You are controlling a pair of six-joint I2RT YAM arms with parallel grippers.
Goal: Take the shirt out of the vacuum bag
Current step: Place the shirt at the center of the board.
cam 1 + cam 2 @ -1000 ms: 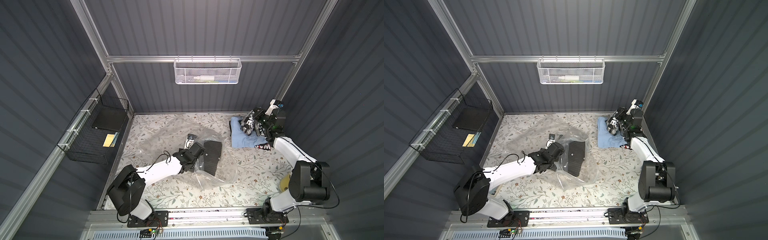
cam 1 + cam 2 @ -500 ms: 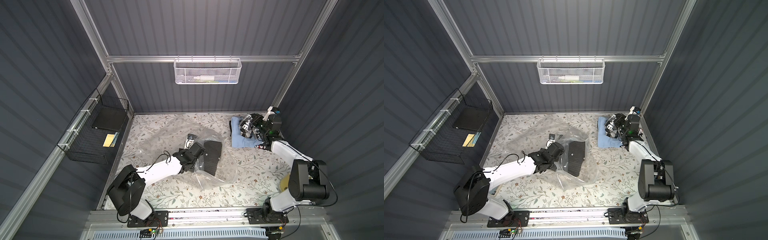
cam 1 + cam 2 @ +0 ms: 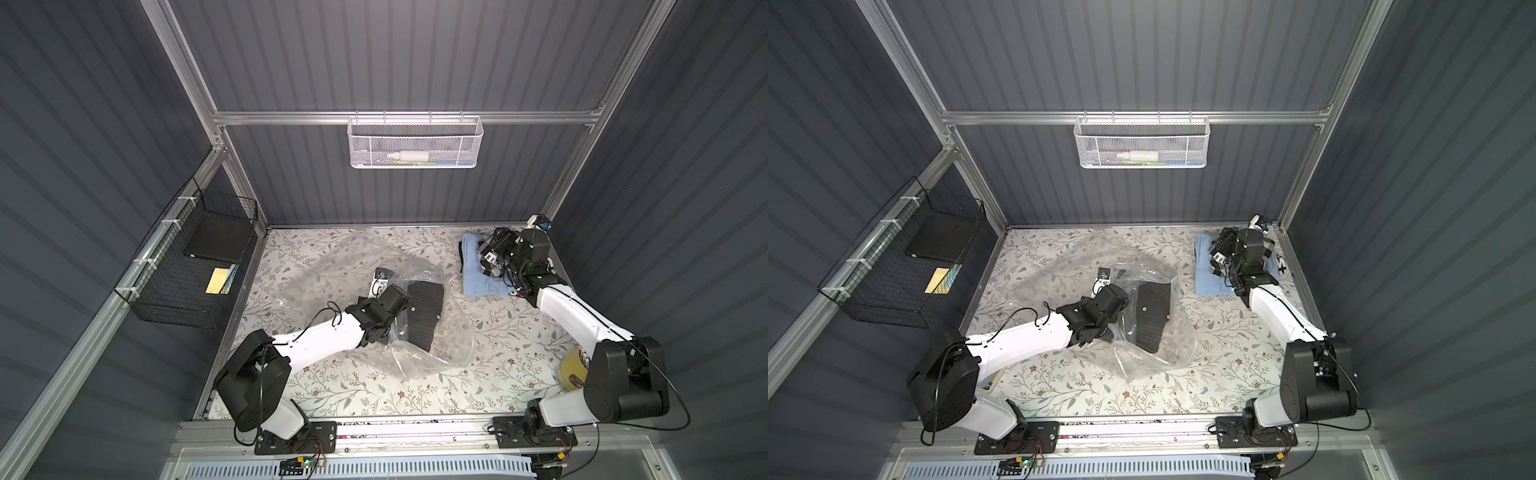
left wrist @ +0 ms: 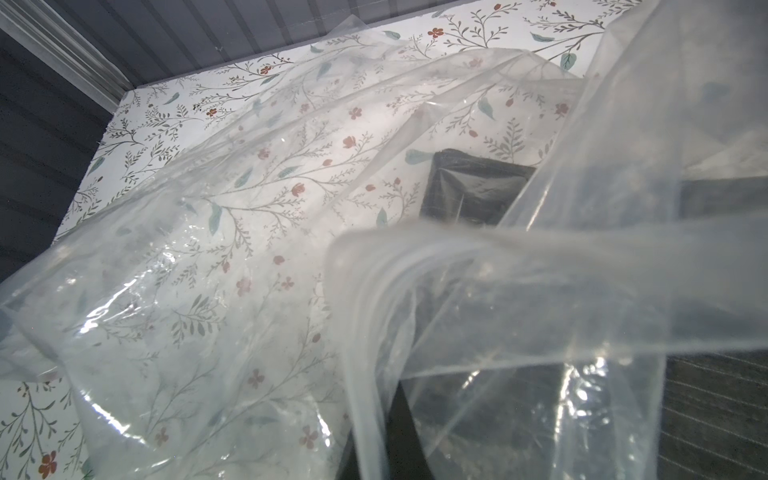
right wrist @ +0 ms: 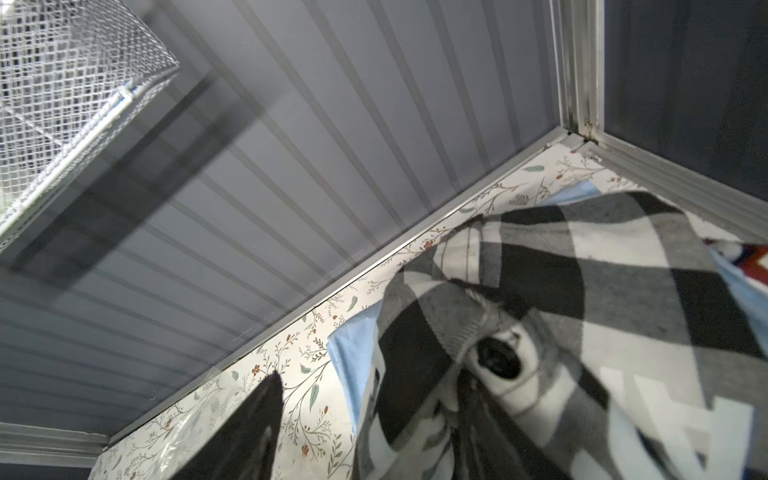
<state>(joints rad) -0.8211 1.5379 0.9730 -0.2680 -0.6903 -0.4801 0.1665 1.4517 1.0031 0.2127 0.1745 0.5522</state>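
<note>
- Right wrist view. Right gripper (image 5: 370, 428): released. One dark finger (image 5: 262, 419) stands bare, well apart from its partner, which shows dark in front of the cloth. Checked shirt (image 5: 623, 270), black, white and grey: slack, draped behind that second finger and onto a light-blue cloth (image 5: 353, 353) on the floral worktop (image 5: 299, 374), at the far right corner.
- Both top views, right side. A second ago this gripper hung clenched with the checked cloth pinched in it, a little higher. Now it sits well above the light-blue cloth with jaws parted. Judgement: the shirt has just been let go, out of the vacuum bag (image 3: 453, 340) and well apart from it. Whether a fold still clings to the gripper cannot be told from above.
- Both top views, middle of the worktop. Vacuum bag: crumpled, see-through, lying as it did a second ago. Left gripper (image 3: 380, 332): clenched at the bag's near left side, plastic bunched round it, apparently holding the bag; the pinch itself is hidden. A dark garment (image 3: 422, 311) with pale buttons shows through the plastic.
- Left wrist view. Dark gripper fingertips show at the bottom edge. The bag's zip edge (image 4: 353, 332) rises close to the lens, and the dark garment lies behind the film. Judgement: the mouth is being held up. One shirt is delivered, and if the dark garment also counts, it remains for the freed right arm.
</note>
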